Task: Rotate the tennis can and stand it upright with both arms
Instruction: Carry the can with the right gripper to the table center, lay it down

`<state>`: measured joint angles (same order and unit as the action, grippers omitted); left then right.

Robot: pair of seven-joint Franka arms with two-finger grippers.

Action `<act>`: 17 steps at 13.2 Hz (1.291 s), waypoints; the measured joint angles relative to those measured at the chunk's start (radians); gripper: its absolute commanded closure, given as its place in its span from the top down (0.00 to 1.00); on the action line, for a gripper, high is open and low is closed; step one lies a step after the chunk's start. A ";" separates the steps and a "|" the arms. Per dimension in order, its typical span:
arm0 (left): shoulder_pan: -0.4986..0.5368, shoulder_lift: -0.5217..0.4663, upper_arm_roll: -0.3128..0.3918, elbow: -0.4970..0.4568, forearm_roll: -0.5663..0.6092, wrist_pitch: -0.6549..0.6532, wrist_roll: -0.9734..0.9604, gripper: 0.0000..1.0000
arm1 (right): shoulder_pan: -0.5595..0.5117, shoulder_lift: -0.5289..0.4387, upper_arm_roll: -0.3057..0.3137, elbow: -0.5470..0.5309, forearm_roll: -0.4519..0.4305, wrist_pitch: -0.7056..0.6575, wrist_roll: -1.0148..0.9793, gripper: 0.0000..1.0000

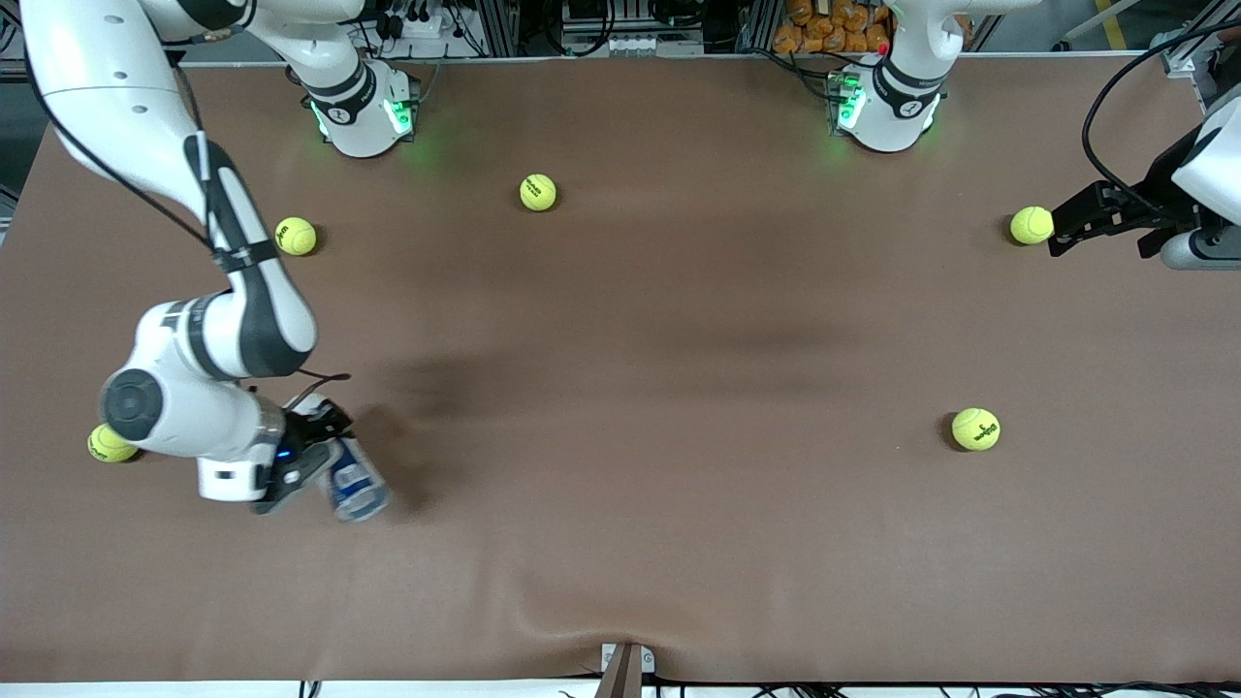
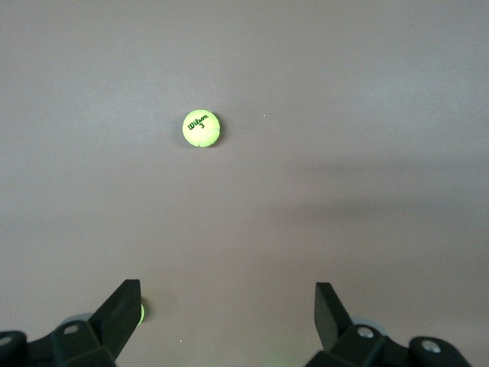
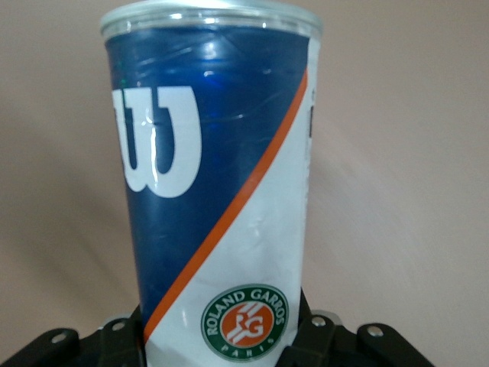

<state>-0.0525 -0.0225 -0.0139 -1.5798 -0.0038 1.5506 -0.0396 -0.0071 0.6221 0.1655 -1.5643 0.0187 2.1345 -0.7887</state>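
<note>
The tennis can [image 1: 354,482], clear with a navy and white label, a white "W" and an orange stripe, is tilted low over the table toward the right arm's end. My right gripper [image 1: 308,458] is shut on one end of it. In the right wrist view the can [image 3: 221,191] fills the middle, with my right gripper [image 3: 221,344] clamped on its sides and the silver rim pointing away from the jaws. I cannot tell whether the can touches the table. My left gripper [image 1: 1055,231] is open and empty beside a tennis ball [image 1: 1031,225] at the left arm's end, also open in its wrist view [image 2: 227,306].
Several yellow-green tennis balls lie on the brown table: one [image 1: 111,444] beside the right arm's wrist, one [image 1: 296,236], one [image 1: 538,192] near the bases, one [image 1: 975,428]. The left wrist view shows a ball [image 2: 202,128] ahead and another [image 2: 140,311] beside one finger.
</note>
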 measured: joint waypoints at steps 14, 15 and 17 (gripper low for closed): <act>0.000 0.002 0.000 0.000 0.000 0.000 0.000 1.00 | 0.524 0.068 -0.008 0.002 -0.281 0.118 -0.165 0.74; 0.000 0.003 0.000 0.000 0.000 0.000 0.000 1.00 | 0.523 0.078 -0.010 0.004 -0.296 0.125 -0.132 0.74; 0.000 0.007 0.000 0.000 0.000 0.000 0.000 1.00 | 0.533 0.094 -0.006 0.007 -0.363 0.128 -0.028 0.75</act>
<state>-0.0525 -0.0156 -0.0139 -1.5794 -0.0038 1.5506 -0.0396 0.5260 0.7158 0.1600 -1.5568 -0.3441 2.2621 -0.8164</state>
